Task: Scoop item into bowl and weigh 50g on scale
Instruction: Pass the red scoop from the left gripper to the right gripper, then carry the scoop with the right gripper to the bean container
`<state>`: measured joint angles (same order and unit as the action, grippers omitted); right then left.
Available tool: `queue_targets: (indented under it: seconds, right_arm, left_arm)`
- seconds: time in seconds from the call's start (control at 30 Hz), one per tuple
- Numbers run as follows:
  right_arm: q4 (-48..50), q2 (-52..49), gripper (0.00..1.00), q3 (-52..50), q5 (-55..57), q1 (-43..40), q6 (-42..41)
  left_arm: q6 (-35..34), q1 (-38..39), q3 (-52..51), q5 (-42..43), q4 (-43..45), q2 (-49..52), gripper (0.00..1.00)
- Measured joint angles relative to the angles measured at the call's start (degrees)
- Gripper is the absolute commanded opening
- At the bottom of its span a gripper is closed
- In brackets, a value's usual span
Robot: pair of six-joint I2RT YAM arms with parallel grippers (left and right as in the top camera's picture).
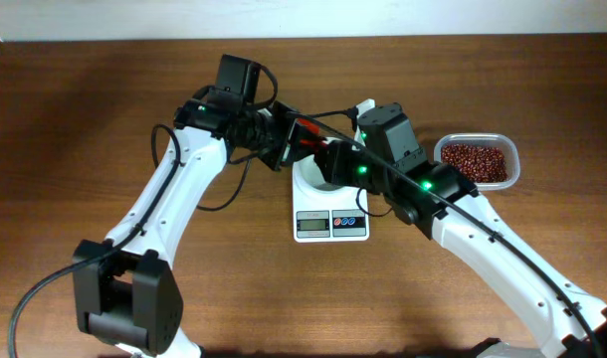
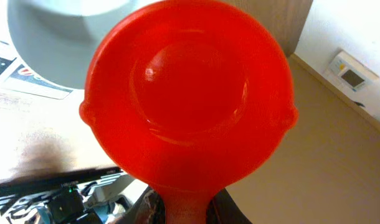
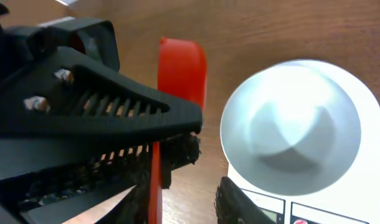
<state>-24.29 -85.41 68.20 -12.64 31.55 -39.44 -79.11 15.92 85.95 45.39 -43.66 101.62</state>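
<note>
The left hand (image 1: 282, 139) grips the handle of a red scoop (image 2: 190, 93), held up just beside the scale (image 1: 330, 224). The bowl (image 3: 289, 130) sits on the scale. Beans (image 1: 473, 161) fill a tub (image 1: 515, 159) on the desk, right of the scale. The right hand (image 3: 190, 202) is partly open and closing.

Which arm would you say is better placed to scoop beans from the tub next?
Right, probably. The left gripper holds the empty red scoop, while the right gripper is closing on it. The tub of beans sits on the robot's right, beyond the scale and the right arm.
</note>
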Motion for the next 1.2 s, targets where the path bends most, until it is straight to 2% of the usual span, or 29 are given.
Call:
queue_targets:
  seconds: [0.1,0.23,0.3,0.33,0.37,0.4,0.43,0.47,0.5,0.53,0.57,0.63,0.77,0.8,0.83,0.9,0.93,1.07,1.2]
  right_arm:
    - [3.17,-0.15,0.38,0.00,1.11,-0.11,-0.46]
    - [3.61,-0.15,0.09,0.04,0.79,-0.04,-0.52]
    - [3.78,-0.15,0.13,0.07,0.61,0.00,-0.76]
    - [3.80,-0.15,0.13,0.07,0.61,0.00,-0.94]
    - [3.78,-0.15,0.04,0.07,0.61,0.00,-0.81]
    - [3.78,-0.15,0.04,0.07,0.63,0.00,-0.79]
    - [3.85,-0.15,0.04,0.07,0.63,0.00,-0.26]
    - [3.98,-0.15,0.04,0.07,0.61,-0.13,0.72]
    - [3.98,-0.15,0.04,0.07,0.20,-0.48,1.20]
    - [3.65,-0.15,0.04,0.26,-1.49,-1.64,2.19]
    - [1.53,-0.28,0.04,1.03,-3.93,-3.89,3.08]
    - [-7.74,-0.76,0.04,4.94,-6.49,-7.69,6.75]
    - [-34.99,-1.95,0.04,24.02,-4.85,-12.33,15.08]
    - [-41.62,-2.19,0.04,29.81,-3.37,-15.08,17.33]
    - [-49.40,-2.69,0.04,36.54,0.07,-19.17,20.87]
    - [-58.42,-6.16,0.04,43.30,4.17,-24.98,25.22]
    - [-61.00,-9.57,0.04,44.78,5.79,-30.14,29.09]
    - [-62.71,-22.80,0.04,44.98,7.69,-40.54,38.05]
    - [-61.61,-33.27,0.04,44.98,7.93,-43.56,45.77]
  left_arm:
    - [0.24,0.02,0.00,-0.22,-0.39,0.00,0.00]
    - [0.24,0.13,0.00,-0.15,-0.42,0.00,0.00]
    - [0.22,0.24,0.00,0.04,-0.37,0.00,0.00]
    - [0.22,0.24,0.00,0.07,-0.33,0.00,0.00]
    - [0.22,0.24,0.00,0.15,-0.35,0.00,0.00]
    - [0.22,0.24,0.00,0.22,-0.35,0.00,0.03]
    - [0.24,0.24,0.00,0.22,-0.35,0.00,0.14]
    - [0.24,0.24,0.00,0.22,-0.24,0.00,0.30]
    - [0.46,0.24,0.00,0.24,-0.09,0.00,0.37]
    - [1.97,0.33,0.00,0.11,-0.24,0.00,0.59]
    - [5.14,0.72,0.00,-0.39,0.11,0.00,0.73]
    - [10.86,1.03,0.04,-3.69,-0.35,0.00,0.87]
    - [21.88,0.74,0.04,-9.14,3.56,-0.02,0.90]
    - [24.92,0.39,0.04,-9.49,3.76,-0.02,0.95]
    - [31.12,0.02,0.04,-10.01,3.89,-0.02,0.98]
    - [40.22,-0.04,0.04,-10.08,3.43,-0.02,0.98]
    - [47.10,-0.04,0.04,-10.03,2.93,-0.02,0.98]
    - [61.57,-0.02,0.04,-10.08,-2.32,-0.02,0.99]
    - [72.13,-0.02,0.04,-10.08,-4.28,-0.04,0.99]
